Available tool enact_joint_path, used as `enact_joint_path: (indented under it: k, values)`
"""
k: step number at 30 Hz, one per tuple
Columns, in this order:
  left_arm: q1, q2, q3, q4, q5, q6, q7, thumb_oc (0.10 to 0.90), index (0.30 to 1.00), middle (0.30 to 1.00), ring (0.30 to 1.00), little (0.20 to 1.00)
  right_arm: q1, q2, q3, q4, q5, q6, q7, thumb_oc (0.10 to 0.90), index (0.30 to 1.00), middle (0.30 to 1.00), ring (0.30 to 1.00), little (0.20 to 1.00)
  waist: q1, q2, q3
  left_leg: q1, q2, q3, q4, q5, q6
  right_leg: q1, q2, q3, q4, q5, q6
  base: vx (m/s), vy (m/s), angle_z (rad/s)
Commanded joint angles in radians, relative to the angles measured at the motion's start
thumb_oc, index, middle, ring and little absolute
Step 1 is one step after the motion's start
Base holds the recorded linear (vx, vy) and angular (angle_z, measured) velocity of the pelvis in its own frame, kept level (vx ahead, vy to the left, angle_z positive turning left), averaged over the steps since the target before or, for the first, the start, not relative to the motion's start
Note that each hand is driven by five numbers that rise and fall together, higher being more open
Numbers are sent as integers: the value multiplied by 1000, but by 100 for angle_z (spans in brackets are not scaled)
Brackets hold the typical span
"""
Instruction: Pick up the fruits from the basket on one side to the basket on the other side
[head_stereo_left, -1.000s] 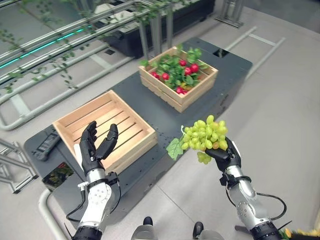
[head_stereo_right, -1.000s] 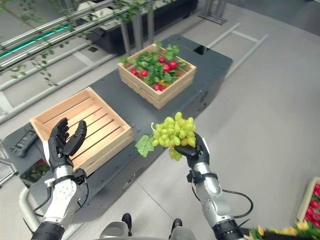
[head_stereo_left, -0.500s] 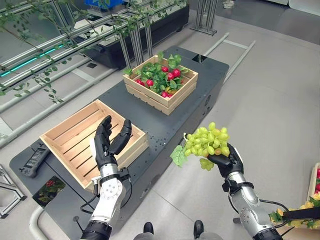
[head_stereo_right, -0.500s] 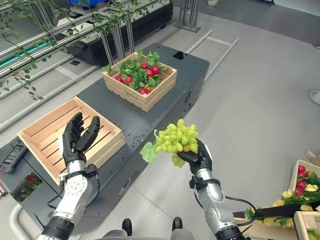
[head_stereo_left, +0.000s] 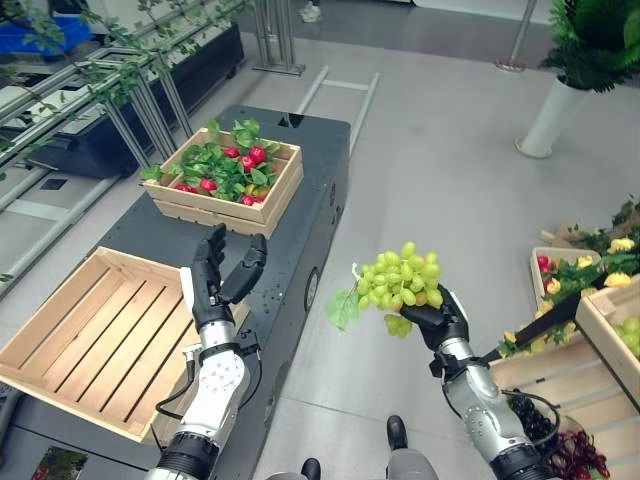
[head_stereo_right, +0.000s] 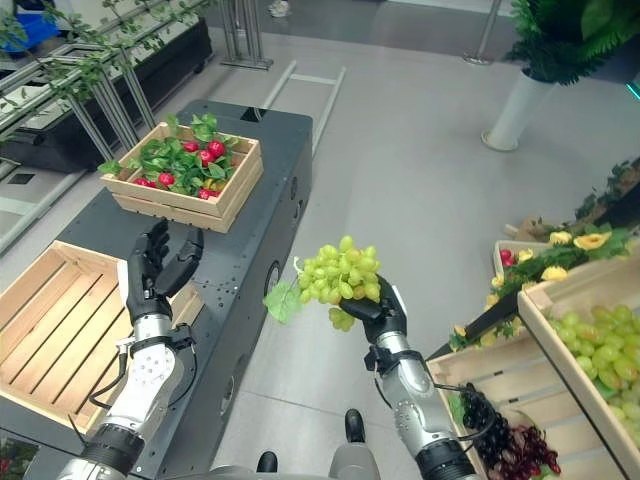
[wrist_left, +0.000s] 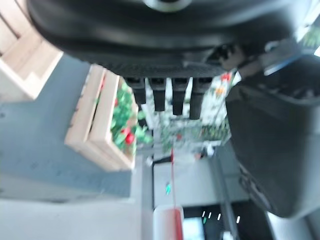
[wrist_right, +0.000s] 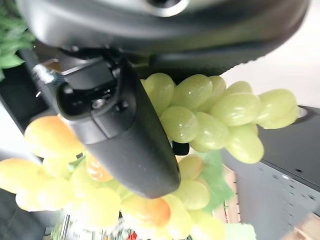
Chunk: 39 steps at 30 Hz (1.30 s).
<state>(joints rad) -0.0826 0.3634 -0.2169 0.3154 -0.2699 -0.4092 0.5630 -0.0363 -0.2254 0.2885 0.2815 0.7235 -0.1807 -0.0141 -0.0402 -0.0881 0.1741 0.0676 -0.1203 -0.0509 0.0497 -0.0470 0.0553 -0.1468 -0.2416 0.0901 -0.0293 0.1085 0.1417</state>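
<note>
1. The dark table runs up the left of the head views, with grey floor to its right.
2. An empty wooden crate sits on the near left part of the table, its slatted bottom bare.
3. A second crate stands farther back on the table, well apart from the empty one, full of green leaves and red fruit.
4. More crates stand on a rack at the far right, holding green grapes, dark grapes and red fruit, with yellow flowers along the rack.
5. A white planter with a green plant stands on the floor at the upper right.
6. The grapes, a green bunch with one leaf hanging at its left, are held up over the floor, right of the table and between the table and the crates on the rack.
7. The right hand is under the bunch, fingers and thumb curled round it; its wrist view shows the thumb across the grapes.
8. The left hand is raised over the table's near edge beside the empty crate, fingers straight and apart, holding nothing.
</note>
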Motion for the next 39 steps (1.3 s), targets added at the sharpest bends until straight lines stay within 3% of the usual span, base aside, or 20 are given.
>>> enact_joint_path:
  k: [1,2,5,9,12,14,17,29,39]
  values:
    - [-69,25,58,-71,58,-116,14,800,900,900,900,900,-127,-17,-27,-98,47,-103,42,400,300,300,300,300,7,93,18,100,40,-52,-126,-63,-39,7,71,-169,24,75,21,-275,135,-64]
    - [-48,38,76,-76,56,-125,6,800,900,900,900,900,-121,-9,-20,-87,47,-109,59,400,300,300,300,300,23,103,25,97,49,-4,-128,-49,-35,10,61,-220,116,43,7,-302,114,-63]
    - [-29,48,92,-80,40,-124,6,800,900,900,900,900,-100,-1,-6,-87,43,-115,65,400,300,300,300,300,49,118,24,72,63,43,-112,-26,-22,58,51,-246,271,-30,-21,-263,83,-63]
    - [-26,38,103,-47,43,-134,29,800,900,900,900,900,-101,22,31,-44,52,-117,81,400,300,300,300,300,103,112,-4,12,82,94,-69,-12,-10,143,2,-293,370,-74,-34,-162,-61,-33]
    - [-35,39,112,-22,35,-139,27,800,900,900,900,900,-99,39,53,-2,56,-116,78,400,300,300,300,300,129,93,-19,-16,95,113,-58,0,-23,231,-15,-313,277,-108,-28,-126,-224,-80]
    - [-36,40,117,-8,29,-138,43,800,900,900,900,900,-109,47,69,35,59,-103,74,400,300,300,300,300,145,82,-24,-20,119,164,-64,14,-48,294,-7,-369,149,-127,-23,-149,-251,-136]
    - [-62,20,108,-1,-20,-117,51,800,900,900,900,900,-146,37,80,85,86,-53,18,400,300,300,300,300,130,72,-16,-54,163,225,-82,54,-92,296,32,-355,-11,-105,0,-170,-199,-87]
    - [8,-29,78,-53,-1,-105,11,800,900,900,900,900,30,45,-3,133,128,-42,32,400,300,300,300,300,46,81,-12,-22,207,228,-115,75,-122,286,91,-317,-48,-102,-39,-36,-92,-14]
    - [6,-74,53,-11,-139,-73,2,800,900,900,900,900,40,38,-20,209,119,4,68,400,300,300,300,300,0,90,-13,5,222,250,-80,62,-139,274,118,-284,-58,-94,-62,-50,-60,-6]
